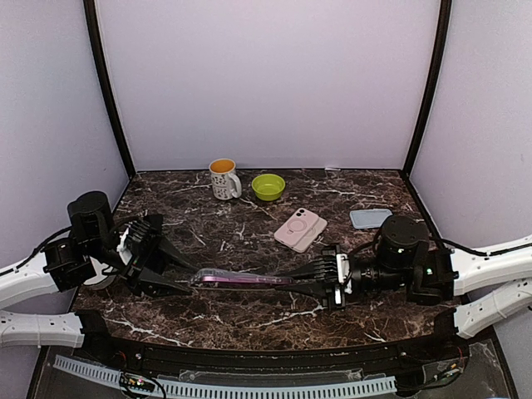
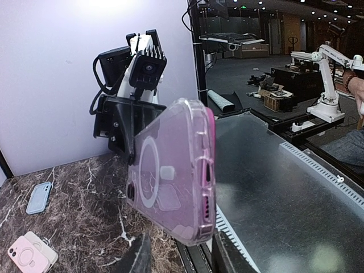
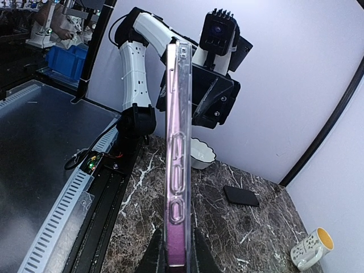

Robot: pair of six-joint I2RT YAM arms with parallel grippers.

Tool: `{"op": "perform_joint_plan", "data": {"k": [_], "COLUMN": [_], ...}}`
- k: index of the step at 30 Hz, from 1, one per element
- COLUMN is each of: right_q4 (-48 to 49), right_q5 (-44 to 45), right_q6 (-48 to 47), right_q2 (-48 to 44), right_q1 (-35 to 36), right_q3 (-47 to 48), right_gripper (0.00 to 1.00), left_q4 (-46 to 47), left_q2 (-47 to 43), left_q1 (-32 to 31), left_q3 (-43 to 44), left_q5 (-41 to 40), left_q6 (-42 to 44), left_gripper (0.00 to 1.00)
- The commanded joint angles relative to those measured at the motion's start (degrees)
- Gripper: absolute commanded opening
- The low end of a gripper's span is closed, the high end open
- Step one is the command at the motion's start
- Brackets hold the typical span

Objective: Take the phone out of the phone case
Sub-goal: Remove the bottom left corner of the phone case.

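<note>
A clear phone case [image 1: 241, 280] with a pink-purple phone [image 2: 211, 165] inside hangs level above the table front, between both arms. My right gripper [image 1: 306, 283] is shut on its right end. In the right wrist view the case [image 3: 177, 142] stands edge-on, pinched at its base by that gripper [image 3: 177, 259]. My left gripper [image 1: 189, 279] sits at the case's left end. In the left wrist view the case's back [image 2: 165, 170] fills the middle, and its lower corner sits between the fingers of the left gripper [image 2: 182, 259]. They stand apart, with a gap on the left side.
A white mug [image 1: 223, 178] and a green bowl [image 1: 268, 186] stand at the back. A pink case [image 1: 299, 229] and a blue-grey one [image 1: 370, 218] lie mid-right. A white bowl [image 3: 200, 153] and a black phone [image 3: 241, 196] lie near the left arm.
</note>
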Motion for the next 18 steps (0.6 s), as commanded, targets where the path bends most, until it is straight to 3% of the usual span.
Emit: {"op": "perform_joint_plan", "data": {"k": [1,11,18], "right_q4": [6.93,6.76,4.85], "right_q5": [-1.04,-0.8,-2.17], "right_q6": [0.3,-0.4,-1.77], "right_q2": [0.25,0.83,1.16], "right_q1": [-0.35,-0.5,-0.51], "right_q3": [3.15,3.59,4.26], "right_gripper": [0.0,0.0,0.0], "left_q4": [1.94,2.38,2.82], "left_q2": [0.14,0.26,0.98], "left_q1": [0.18,0.18,0.18], "left_q3": [-0.77,-0.93,-0.7], "left_q5": [1.65,1.84,2.51], "left_q6": [-0.87,-1.42,-1.84], "left_gripper": [0.38,0.38,0.33]}}
